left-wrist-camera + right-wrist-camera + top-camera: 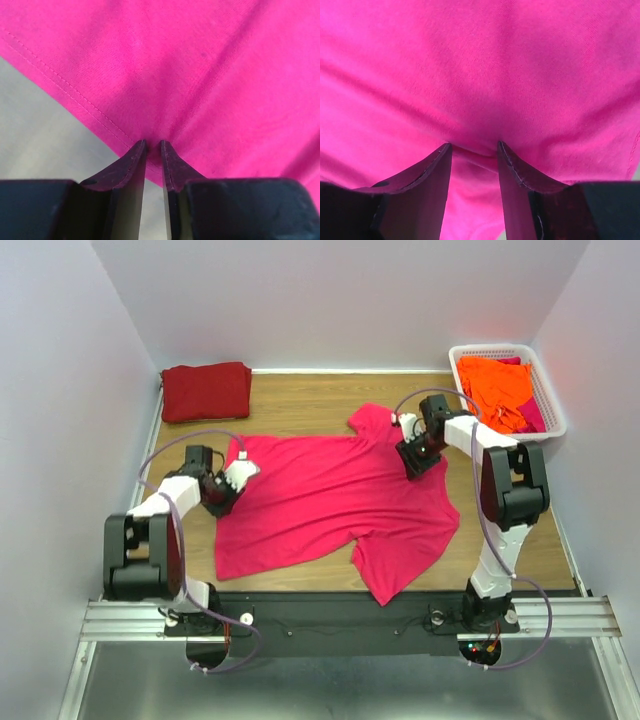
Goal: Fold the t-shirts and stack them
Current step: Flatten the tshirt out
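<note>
As pink t-shirt (330,500) lies crosswise, hem points left

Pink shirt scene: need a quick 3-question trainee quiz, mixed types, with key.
1. True or false: the basket holds orange shirts.
2. Where is the folded maroon shirt? A) far-left corner of the table; B) in the basket; C) under the right arm.
3. Fill in: the left gripper pinches the pink shirt at its stitched ____.

Key: 1 true; 2 A; 3 hem.
</note>
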Controlling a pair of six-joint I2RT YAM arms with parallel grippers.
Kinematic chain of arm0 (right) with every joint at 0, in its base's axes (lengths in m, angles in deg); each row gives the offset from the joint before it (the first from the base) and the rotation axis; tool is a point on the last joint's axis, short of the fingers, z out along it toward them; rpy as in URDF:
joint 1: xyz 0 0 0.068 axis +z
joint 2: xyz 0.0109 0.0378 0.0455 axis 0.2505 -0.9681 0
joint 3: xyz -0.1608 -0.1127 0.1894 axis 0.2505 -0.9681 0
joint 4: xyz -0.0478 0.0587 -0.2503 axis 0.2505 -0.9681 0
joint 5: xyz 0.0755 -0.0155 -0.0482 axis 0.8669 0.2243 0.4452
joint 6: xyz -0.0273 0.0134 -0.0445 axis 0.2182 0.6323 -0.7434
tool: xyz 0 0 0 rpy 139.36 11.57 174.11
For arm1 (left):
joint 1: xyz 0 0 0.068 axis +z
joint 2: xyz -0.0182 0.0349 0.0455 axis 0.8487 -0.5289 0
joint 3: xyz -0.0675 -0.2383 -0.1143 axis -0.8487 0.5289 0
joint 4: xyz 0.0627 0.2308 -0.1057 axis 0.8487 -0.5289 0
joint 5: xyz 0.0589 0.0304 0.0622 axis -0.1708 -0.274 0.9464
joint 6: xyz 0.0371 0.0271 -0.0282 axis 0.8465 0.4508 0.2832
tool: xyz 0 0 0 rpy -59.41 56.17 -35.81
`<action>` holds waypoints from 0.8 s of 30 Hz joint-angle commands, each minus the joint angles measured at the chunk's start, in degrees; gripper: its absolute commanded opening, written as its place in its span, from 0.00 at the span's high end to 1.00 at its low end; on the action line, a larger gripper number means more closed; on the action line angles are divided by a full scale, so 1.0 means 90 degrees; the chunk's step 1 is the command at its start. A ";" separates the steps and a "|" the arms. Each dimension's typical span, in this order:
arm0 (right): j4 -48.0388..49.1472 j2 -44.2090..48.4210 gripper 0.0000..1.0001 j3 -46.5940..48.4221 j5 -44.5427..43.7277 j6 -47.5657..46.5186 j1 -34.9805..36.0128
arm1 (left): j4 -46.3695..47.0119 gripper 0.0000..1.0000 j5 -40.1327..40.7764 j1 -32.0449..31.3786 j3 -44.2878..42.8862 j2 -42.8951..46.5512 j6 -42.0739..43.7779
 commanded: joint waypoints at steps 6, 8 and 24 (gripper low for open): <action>-0.0851 0.1066 0.51 -0.1133 0.0244 -0.0708 0.0051 | -0.1826 0.66 0.0026 0.0157 0.0477 0.1721 0.0779; -0.0831 0.1038 0.50 -0.0299 0.0565 -0.0398 -0.0192 | -0.2284 0.57 -0.0715 0.0323 -0.0537 0.1254 0.0769; -0.0626 -0.2750 0.45 0.5704 0.0712 0.1743 -0.0506 | -0.1603 0.38 -0.1932 0.0568 -0.5667 -0.3024 -0.1134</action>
